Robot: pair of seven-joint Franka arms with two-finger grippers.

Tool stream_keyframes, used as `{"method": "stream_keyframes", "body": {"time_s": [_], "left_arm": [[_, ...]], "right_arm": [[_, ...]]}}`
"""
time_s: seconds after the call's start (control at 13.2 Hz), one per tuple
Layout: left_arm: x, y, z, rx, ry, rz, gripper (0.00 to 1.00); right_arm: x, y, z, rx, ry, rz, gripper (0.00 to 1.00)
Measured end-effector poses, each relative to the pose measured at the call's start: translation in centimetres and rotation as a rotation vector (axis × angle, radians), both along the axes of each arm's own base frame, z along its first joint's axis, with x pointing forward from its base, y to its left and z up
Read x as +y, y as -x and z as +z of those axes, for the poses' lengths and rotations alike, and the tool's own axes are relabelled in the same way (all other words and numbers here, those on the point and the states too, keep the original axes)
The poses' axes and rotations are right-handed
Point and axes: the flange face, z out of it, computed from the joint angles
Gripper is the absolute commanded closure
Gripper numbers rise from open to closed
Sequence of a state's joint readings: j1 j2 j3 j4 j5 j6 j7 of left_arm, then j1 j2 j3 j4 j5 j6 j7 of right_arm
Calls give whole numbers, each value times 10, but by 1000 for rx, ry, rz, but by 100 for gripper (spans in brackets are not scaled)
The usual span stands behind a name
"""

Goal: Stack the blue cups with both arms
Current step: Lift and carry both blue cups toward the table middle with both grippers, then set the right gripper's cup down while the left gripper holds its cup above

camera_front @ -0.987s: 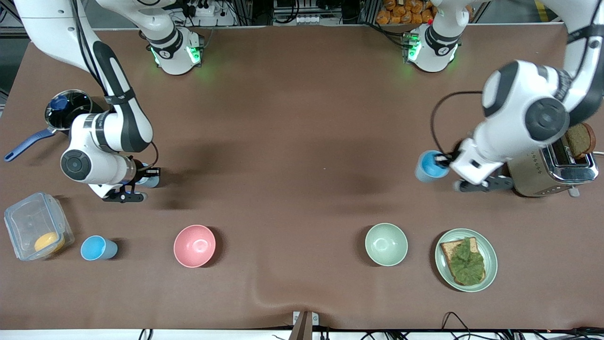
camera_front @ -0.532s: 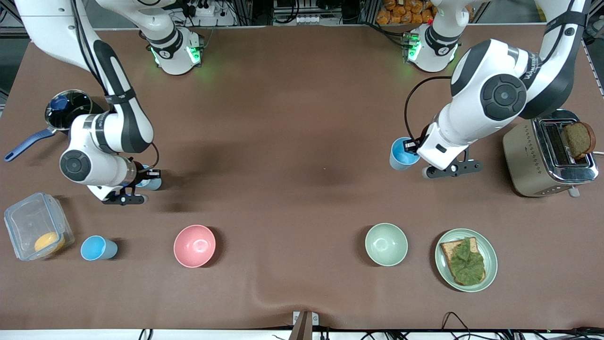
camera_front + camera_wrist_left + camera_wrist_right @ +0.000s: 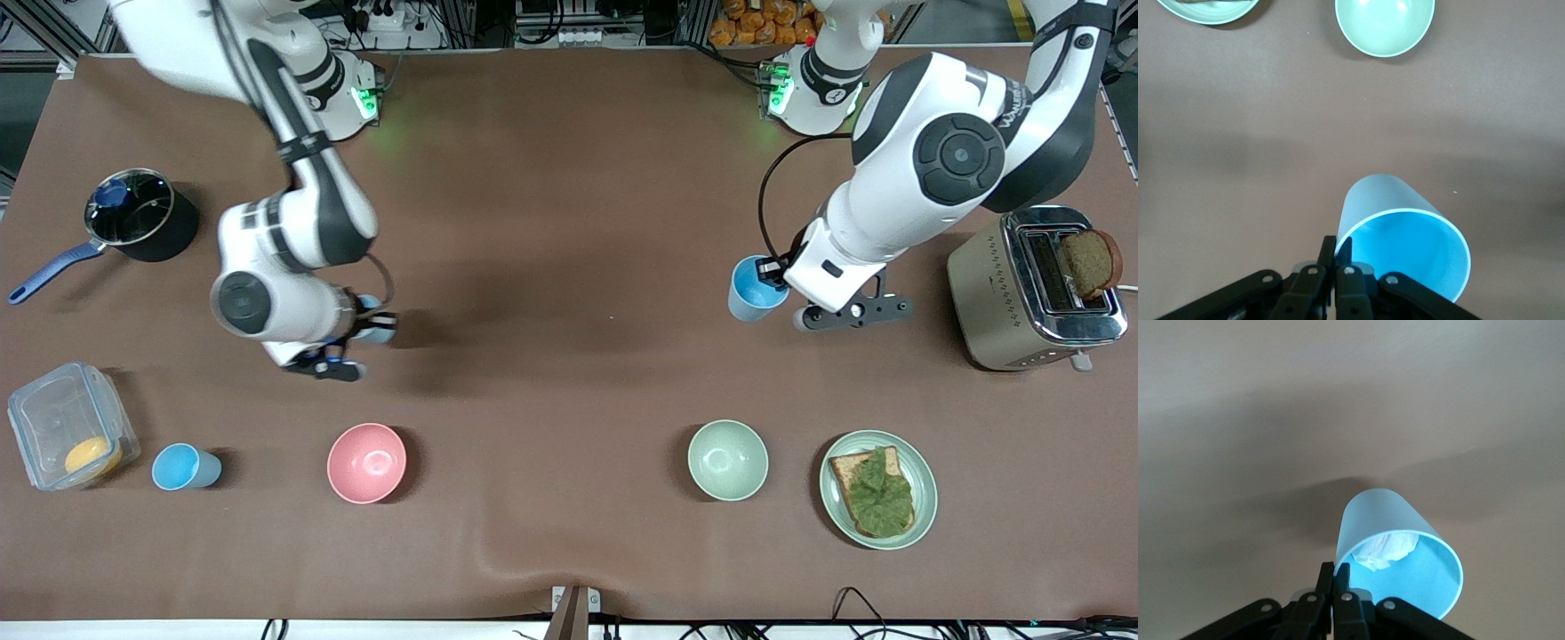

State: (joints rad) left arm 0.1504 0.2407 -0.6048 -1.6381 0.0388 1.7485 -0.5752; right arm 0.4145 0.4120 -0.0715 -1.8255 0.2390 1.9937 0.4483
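Note:
My left gripper (image 3: 777,277) is shut on the rim of a light-blue cup (image 3: 754,290) and holds it tilted over the bare mat beside the toaster. In the left wrist view the gripper (image 3: 1337,252) pinches this empty cup (image 3: 1405,243). My right gripper (image 3: 369,325) is shut on a second blue cup (image 3: 380,332), mostly hidden by the wrist, over the mat above the pink bowl. In the right wrist view the gripper (image 3: 1336,577) pinches that cup (image 3: 1395,553), which has crumpled white paper inside. A third blue cup (image 3: 183,467) stands next to the plastic box.
A pink bowl (image 3: 366,462), a green bowl (image 3: 727,460) and a plate with toast and lettuce (image 3: 878,489) sit near the front camera. A toaster (image 3: 1036,289) stands at the left arm's end. A pot (image 3: 135,215) and a clear box (image 3: 67,427) are at the right arm's end.
The right arm has carried its cup toward the table's middle. The left arm first carried its cup away from the toaster toward the middle, then nearly stopped.

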Motion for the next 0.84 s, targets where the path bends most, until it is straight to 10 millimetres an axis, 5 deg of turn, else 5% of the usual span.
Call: {"method": "stream_keyframes", "body": {"time_s": [0.3, 0.53, 0.68, 0.76, 0.84], "left_arm": [[-17, 7, 3, -1, 7, -13, 100], [-31, 14, 5, 1, 7, 8, 100], [-35, 16, 4, 3, 7, 7, 100], [-36, 16, 4, 4, 7, 6, 100], [-36, 16, 4, 4, 8, 6, 100]], "right_arm": [[130, 19, 0, -19, 20, -147, 100], [191, 31, -20, -65, 28, -223, 100], [213, 42, -38, -82, 32, -246, 100], [220, 46, -45, -83, 34, -248, 90], [223, 47, -45, -83, 31, -255, 1]]}}
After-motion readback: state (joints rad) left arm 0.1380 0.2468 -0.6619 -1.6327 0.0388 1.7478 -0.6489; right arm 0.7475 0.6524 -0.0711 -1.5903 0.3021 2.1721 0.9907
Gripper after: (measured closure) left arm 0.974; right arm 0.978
